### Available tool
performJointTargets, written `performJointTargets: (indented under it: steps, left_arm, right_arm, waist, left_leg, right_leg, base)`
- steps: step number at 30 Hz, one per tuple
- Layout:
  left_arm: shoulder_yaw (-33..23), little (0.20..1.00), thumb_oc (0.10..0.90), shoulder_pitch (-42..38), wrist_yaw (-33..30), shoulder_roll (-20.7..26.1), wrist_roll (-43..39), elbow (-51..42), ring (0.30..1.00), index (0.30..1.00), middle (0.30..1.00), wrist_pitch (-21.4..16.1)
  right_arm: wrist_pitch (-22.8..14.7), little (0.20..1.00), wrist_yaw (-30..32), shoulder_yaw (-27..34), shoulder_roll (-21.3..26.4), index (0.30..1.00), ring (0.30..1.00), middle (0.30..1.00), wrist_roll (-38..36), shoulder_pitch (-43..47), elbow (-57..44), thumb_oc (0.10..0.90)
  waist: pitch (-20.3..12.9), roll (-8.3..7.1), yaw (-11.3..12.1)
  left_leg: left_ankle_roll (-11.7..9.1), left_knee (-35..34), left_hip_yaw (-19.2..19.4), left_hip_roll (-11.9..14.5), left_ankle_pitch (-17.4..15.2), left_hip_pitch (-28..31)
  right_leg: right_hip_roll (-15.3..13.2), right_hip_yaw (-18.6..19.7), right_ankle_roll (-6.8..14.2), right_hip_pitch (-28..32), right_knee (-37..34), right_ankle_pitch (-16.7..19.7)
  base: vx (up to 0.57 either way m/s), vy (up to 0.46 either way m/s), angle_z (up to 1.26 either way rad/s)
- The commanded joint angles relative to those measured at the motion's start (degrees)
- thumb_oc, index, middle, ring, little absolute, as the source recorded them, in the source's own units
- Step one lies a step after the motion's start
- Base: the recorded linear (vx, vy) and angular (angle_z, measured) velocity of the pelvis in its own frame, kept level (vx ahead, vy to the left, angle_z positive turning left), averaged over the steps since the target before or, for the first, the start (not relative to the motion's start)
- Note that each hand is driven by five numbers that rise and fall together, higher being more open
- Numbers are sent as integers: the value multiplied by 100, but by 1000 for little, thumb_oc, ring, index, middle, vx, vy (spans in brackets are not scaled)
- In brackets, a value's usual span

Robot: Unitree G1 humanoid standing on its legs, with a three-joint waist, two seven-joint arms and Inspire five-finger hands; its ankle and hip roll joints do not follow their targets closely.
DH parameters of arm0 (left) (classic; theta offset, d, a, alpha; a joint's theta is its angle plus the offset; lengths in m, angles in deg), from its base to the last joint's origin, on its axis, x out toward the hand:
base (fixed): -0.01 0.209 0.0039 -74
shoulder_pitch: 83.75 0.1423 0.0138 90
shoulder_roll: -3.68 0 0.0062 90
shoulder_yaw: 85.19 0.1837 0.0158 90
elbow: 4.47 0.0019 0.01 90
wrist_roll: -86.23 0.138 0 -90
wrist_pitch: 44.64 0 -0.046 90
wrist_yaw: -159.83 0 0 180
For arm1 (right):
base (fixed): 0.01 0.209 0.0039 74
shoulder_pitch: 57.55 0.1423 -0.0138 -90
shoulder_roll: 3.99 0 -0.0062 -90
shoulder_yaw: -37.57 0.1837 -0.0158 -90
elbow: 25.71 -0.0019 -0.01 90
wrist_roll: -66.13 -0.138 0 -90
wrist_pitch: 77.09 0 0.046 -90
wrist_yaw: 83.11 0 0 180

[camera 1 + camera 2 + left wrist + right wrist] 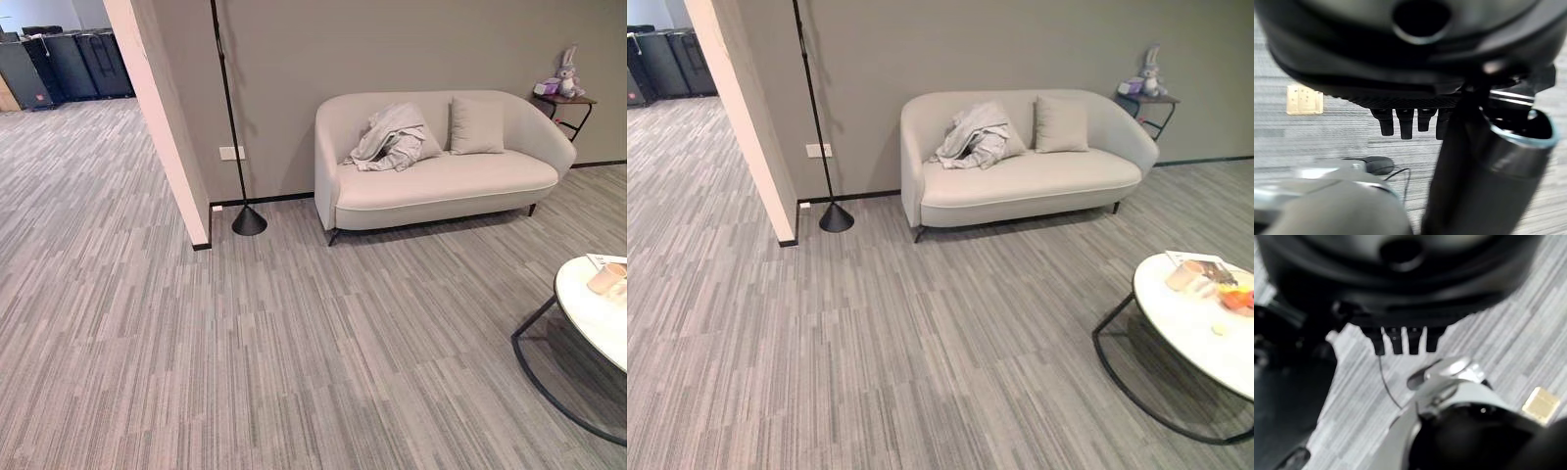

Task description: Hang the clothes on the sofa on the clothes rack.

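A crumpled light-grey garment (392, 137) lies on the left half of the pale sofa (441, 186), leaning against its backrest, far across the carpet from me. A thin black pole on a cone base (247, 220) stands by the wall left of the sofa. My left hand (1405, 122) hangs over the carpet in the left wrist view, its fingers straight and holding nothing. In the right wrist view my right hand (1400, 340) hangs the same way, fingers relaxed and empty.
A grey cushion (477, 124) sits on the sofa beside the garment. At the right stands a round white table (598, 313) on a black frame with small items on it. A small side table with a plush rabbit (566, 73) is beyond the sofa. A wall corner (167, 127) juts out at the left.
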Motion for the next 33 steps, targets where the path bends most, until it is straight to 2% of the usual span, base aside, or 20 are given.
performJointTargets:
  steps: [1,12,14,33]
  left_arm:
    - [-87,900,800,-422,56,-182,-166,359,900,900,900,-164]
    - [184,900,800,-445,188,-275,-27,256,900,900,900,-165]
    - [276,900,800,-412,174,-280,147,272,900,900,900,-191]
    - [486,900,800,-422,117,-264,541,247,900,900,900,-237]
  right_arm:
    - [-39,900,-52,144,81,900,900,900,-37,300,481,800]
    - [-65,900,-43,-48,88,900,900,900,361,306,541,800]
    - [-114,900,-50,-263,28,900,900,900,539,328,418,800]
    - [-154,900,-83,-561,-12,900,900,900,1008,297,303,800]
  waist:
    - [58,-57,5]
    - [28,-70,-59]
    - [27,-93,-53]
    - [63,-72,-62]
  left_leg:
    - [-62,-52,235,-67,-216,-2]
    - [-59,-52,314,-20,-271,78]
    - [-59,-52,305,-13,-281,102]
    - [-36,-52,223,-49,-332,105]
  right_leg:
    - [-291,-200,552,14,-38,41]
    - [-240,-24,539,11,-38,55]
    - [-227,-7,530,27,-38,46]
    - [-273,-15,559,34,-38,62]
  base:
    - [-6,-20,-5]
    - [0,-28,-10]
    - [-2,-39,-5]
    - [3,14,0]
